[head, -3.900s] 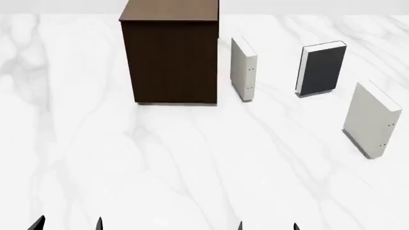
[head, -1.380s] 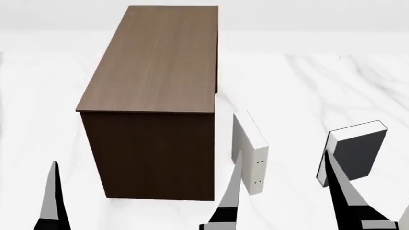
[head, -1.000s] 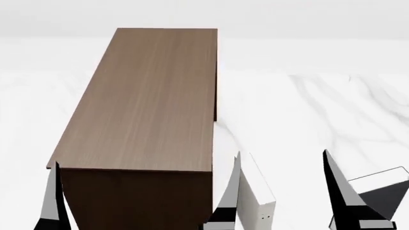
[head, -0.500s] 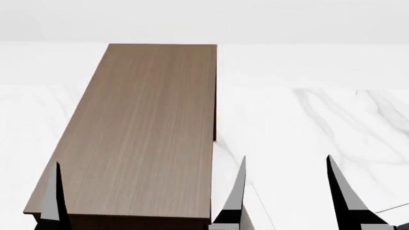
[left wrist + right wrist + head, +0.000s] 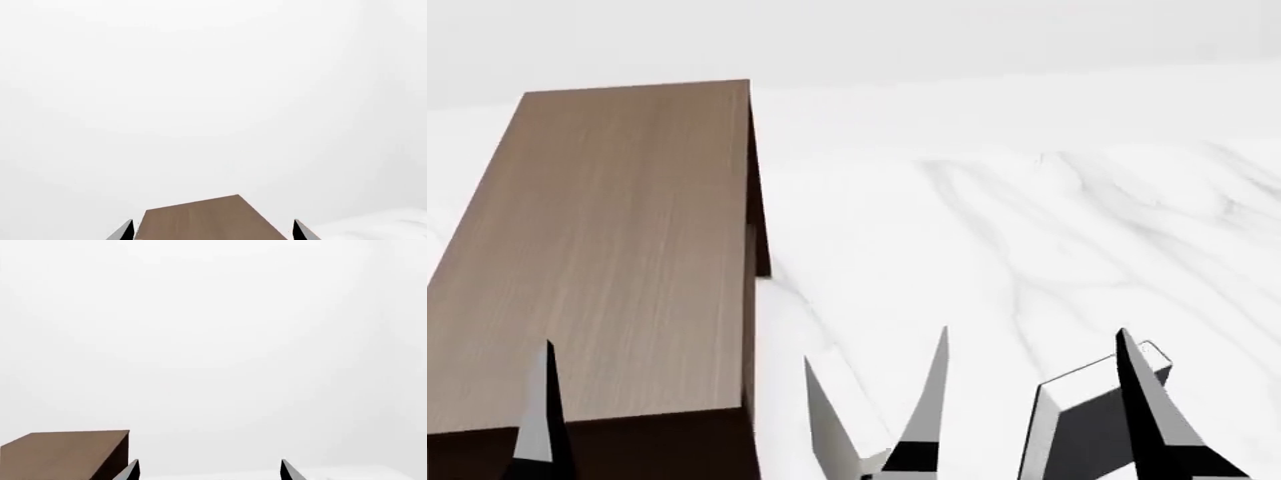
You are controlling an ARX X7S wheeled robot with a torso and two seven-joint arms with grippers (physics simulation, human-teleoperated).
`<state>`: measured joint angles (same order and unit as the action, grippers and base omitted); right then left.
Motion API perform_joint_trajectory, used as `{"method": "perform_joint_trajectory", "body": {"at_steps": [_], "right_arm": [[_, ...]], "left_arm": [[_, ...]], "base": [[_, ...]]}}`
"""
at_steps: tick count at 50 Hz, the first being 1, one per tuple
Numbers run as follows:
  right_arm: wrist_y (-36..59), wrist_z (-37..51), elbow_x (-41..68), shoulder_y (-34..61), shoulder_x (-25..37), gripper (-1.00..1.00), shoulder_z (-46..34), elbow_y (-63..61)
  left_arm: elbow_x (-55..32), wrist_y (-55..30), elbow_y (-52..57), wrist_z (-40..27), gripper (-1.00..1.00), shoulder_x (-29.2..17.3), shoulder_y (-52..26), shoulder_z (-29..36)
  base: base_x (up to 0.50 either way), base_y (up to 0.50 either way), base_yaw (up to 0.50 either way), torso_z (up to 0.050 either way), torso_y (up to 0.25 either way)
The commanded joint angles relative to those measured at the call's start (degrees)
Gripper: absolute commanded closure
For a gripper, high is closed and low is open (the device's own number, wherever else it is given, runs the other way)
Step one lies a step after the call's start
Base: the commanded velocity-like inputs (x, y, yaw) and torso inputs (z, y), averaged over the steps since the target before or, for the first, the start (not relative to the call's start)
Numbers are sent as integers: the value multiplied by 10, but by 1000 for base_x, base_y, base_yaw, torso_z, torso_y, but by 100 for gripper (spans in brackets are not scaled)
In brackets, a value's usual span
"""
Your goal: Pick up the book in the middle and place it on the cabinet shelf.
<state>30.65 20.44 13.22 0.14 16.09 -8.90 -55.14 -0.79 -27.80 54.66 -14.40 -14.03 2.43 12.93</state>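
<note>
The book (image 5: 1081, 435), dark grey with white page edges, stands upright at the bottom right of the head view, partly cut off by the frame. My right gripper (image 5: 1032, 332) is open and empty. Its right finger (image 5: 1141, 420) overlaps the book in the picture, and whether they touch is unclear. The cabinet shelf (image 5: 614, 250) is a brown wood-grain box at the left with a long flat top. One left finger (image 5: 545, 420) rises in front of it. The left gripper (image 5: 213, 222) is open over the cabinet top (image 5: 200, 222). In the right wrist view the right gripper (image 5: 209, 461) faces a blank white background beside the cabinet (image 5: 63, 455).
An off-white book (image 5: 827, 425) stands between the cabinet and the dark book, just left of my right gripper's left finger (image 5: 928, 400). White marble floor (image 5: 1028, 230) stretches beyond and to the right.
The head view has swung right and slightly down. The cabinet has slid left in the picture, and the dark book and off-white book have come back into view at the bottom. Both grippers stay open.
</note>
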Motion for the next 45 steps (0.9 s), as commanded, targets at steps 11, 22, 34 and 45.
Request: {"method": "perform_joint_trajectory", "body": {"at_steps": [11,22,34,45], "right_arm": [[29,23,-13,13,10,-100,-20,6],[45,31,-20,20,15,-100,-32,4],[43,33,-17,20,18,-100,-33,5],[42,36,-15,20,21,-100,-35,5]], "left_arm": [[-13,9,-2,-8,-100,-6,1,-3],[-23,-9,7,-12,-100,-7,-4,-6],[-26,-9,6,-18,-100,-11,-4,-3],[-34,-4,4,-21,-100,-13,-3,-5]], "base": [[-78,13,-430,0,0],[0,0,0,47,0],[0,0,0,50,0],[0,0,0,50,0]]}}
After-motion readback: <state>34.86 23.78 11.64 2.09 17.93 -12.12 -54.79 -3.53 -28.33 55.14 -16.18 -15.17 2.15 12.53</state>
